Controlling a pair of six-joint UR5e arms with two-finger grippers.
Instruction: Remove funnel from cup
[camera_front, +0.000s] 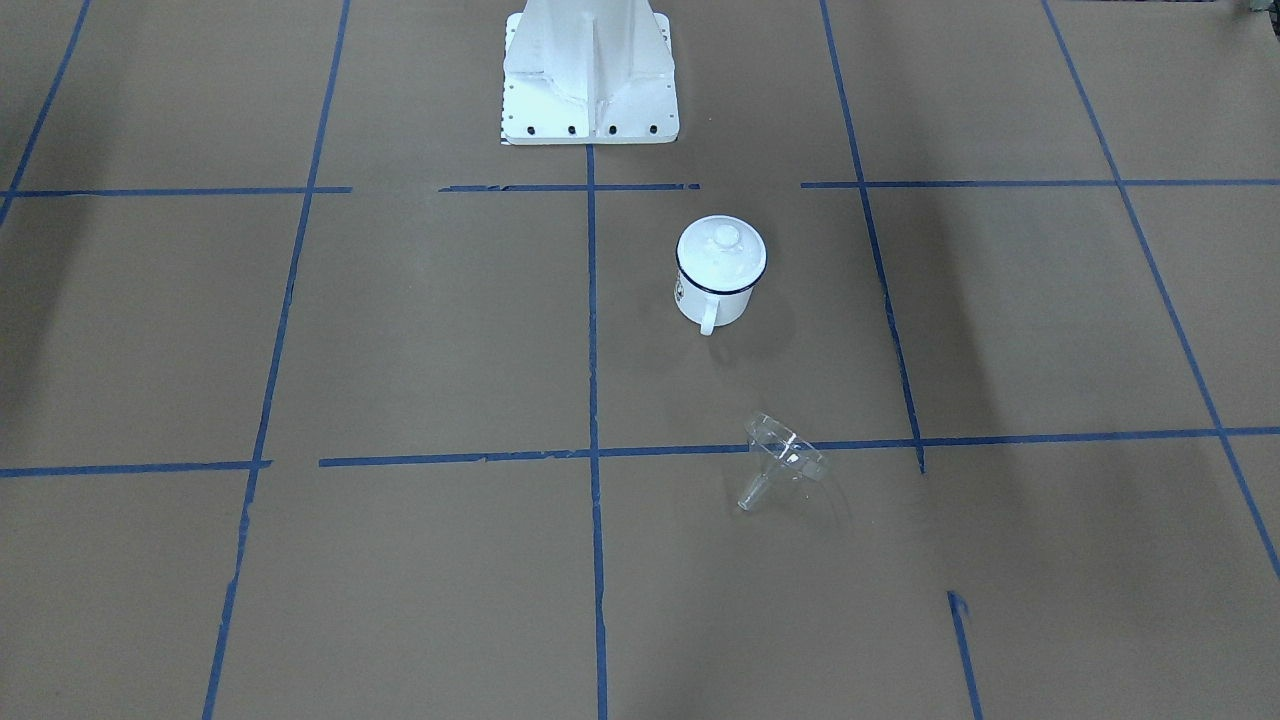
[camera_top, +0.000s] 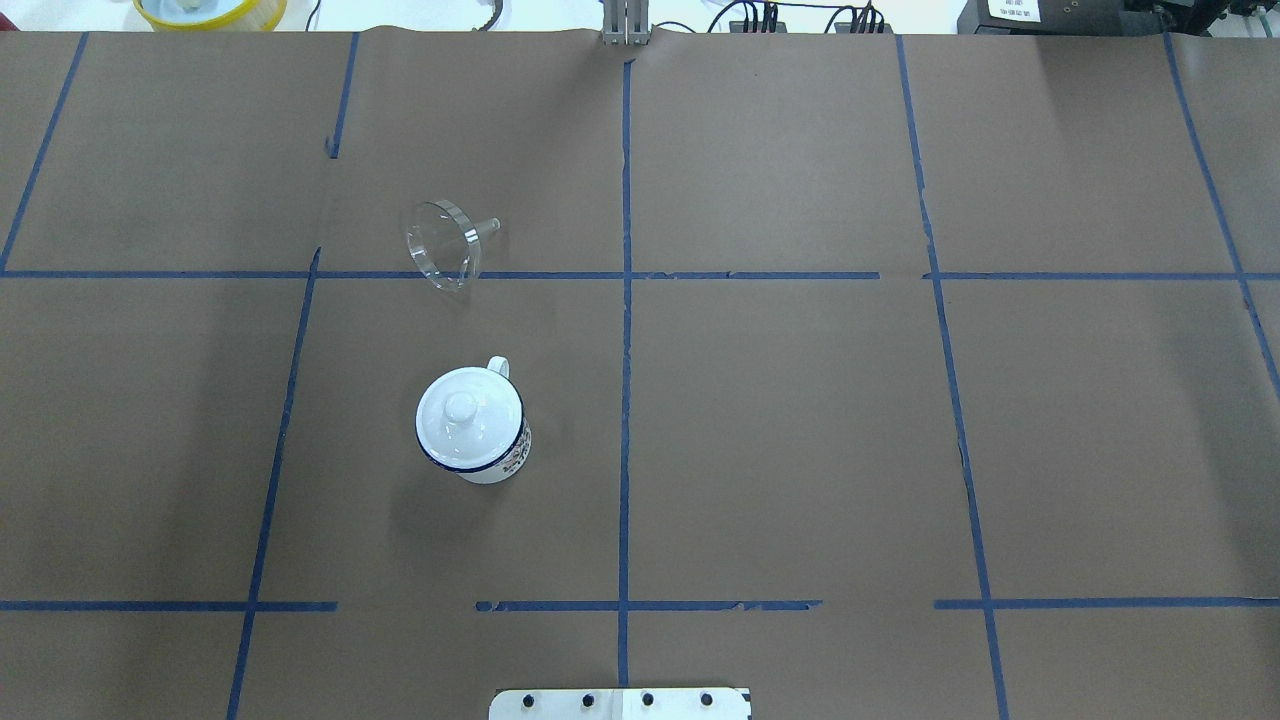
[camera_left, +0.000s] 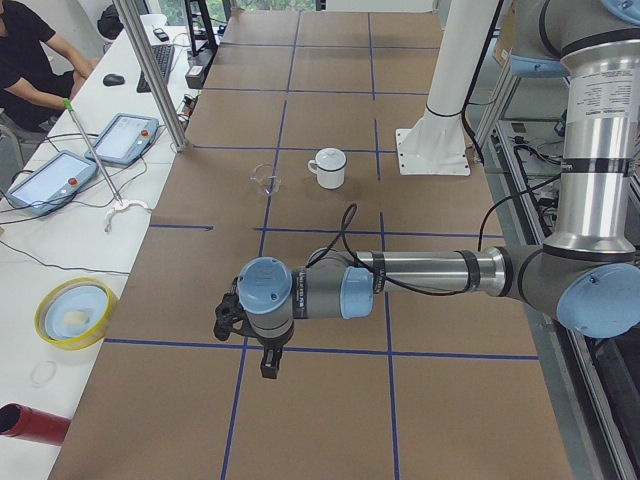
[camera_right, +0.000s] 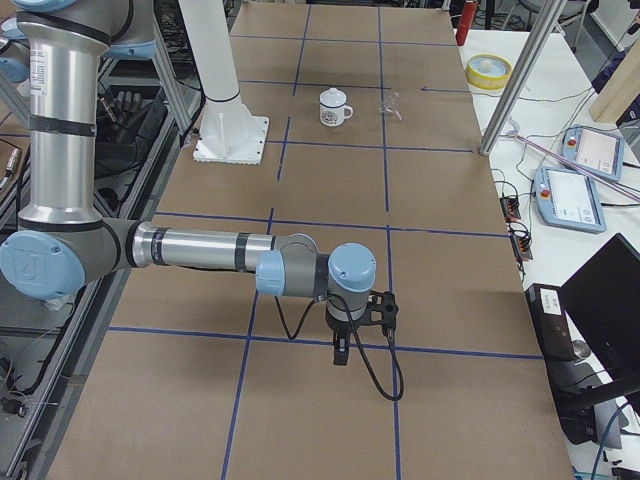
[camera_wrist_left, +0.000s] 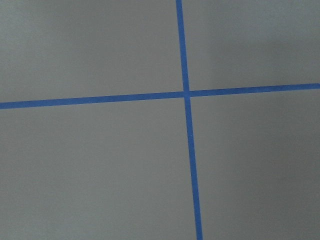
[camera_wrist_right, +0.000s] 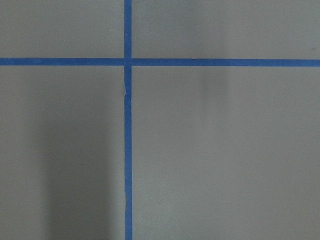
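Observation:
The clear funnel (camera_front: 783, 462) lies on its side on the brown table, out of the cup, spout pointing sideways; it also shows in the overhead view (camera_top: 445, 243). The white enamel cup (camera_front: 715, 295) with a dark blue rim stands upright a short way from it, a round white lid with a knob (camera_top: 466, 415) resting on top. My left gripper (camera_left: 268, 362) hangs over the table's left end, far from both. My right gripper (camera_right: 341, 352) hangs over the right end. Both show only in side views, so I cannot tell whether they are open or shut.
The white robot base (camera_front: 590, 80) stands at the table's near middle edge. A yellow bowl (camera_left: 72, 312), two teach pendants (camera_left: 50, 180) and a red cylinder (camera_left: 30, 425) lie on the side bench. Blue tape lines grid the table.

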